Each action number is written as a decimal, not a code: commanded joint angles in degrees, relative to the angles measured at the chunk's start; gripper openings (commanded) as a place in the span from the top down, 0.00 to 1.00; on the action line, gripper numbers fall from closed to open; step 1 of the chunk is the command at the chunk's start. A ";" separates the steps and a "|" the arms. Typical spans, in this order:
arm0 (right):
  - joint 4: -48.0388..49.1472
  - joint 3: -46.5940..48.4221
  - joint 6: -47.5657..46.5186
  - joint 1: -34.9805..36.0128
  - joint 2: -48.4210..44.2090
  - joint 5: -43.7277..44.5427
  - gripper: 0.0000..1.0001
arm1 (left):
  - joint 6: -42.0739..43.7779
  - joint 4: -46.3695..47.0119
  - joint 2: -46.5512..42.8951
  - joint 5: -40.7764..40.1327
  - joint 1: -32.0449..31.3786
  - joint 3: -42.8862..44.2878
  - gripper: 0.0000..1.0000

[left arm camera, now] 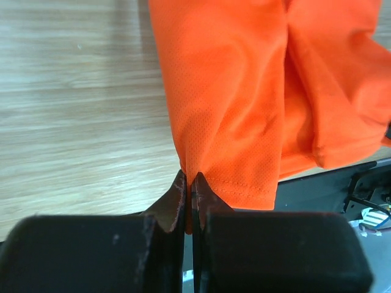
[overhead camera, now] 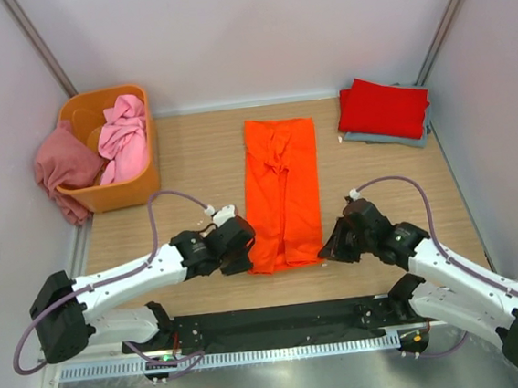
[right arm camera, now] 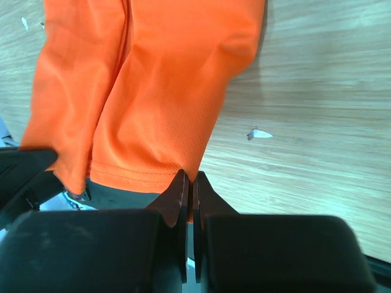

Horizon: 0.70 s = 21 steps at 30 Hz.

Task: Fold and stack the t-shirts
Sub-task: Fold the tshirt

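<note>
A bright orange t-shirt (overhead camera: 283, 192) lies folded into a long narrow strip down the middle of the table. My left gripper (overhead camera: 247, 256) is shut on its near left hem corner (left arm camera: 190, 177), and my right gripper (overhead camera: 325, 248) is shut on its near right hem corner (right arm camera: 190, 174). A folded red t-shirt (overhead camera: 383, 108) rests on a folded grey-blue t-shirt (overhead camera: 391, 139) at the back right. A light pink t-shirt (overhead camera: 123, 137) sits in the orange tub (overhead camera: 121, 191) at the back left. A dusty rose t-shirt (overhead camera: 65, 167) hangs over the tub's left side.
The orange shirt's hem stops short of the table's near edge, where a black strip (overhead camera: 280, 320) runs between the arm bases. Walls close in the left, back and right sides. A small white scrap (right arm camera: 259, 133) lies on the wood right of the shirt.
</note>
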 commanded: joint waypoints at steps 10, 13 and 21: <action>-5.26 21.22 -10.45 0.05 14.61 14.24 0.99 | 14.47 -15.50 11.06 -3.83 8.01 23.92 0.96; -4.90 26.74 -13.18 -0.82 19.96 15.83 0.99 | 17.81 -16.46 15.90 -3.21 10.30 29.46 0.96; -5.96 36.16 -18.28 -3.72 29.82 19.35 0.99 | 23.87 -15.49 25.13 -1.98 15.92 40.08 0.96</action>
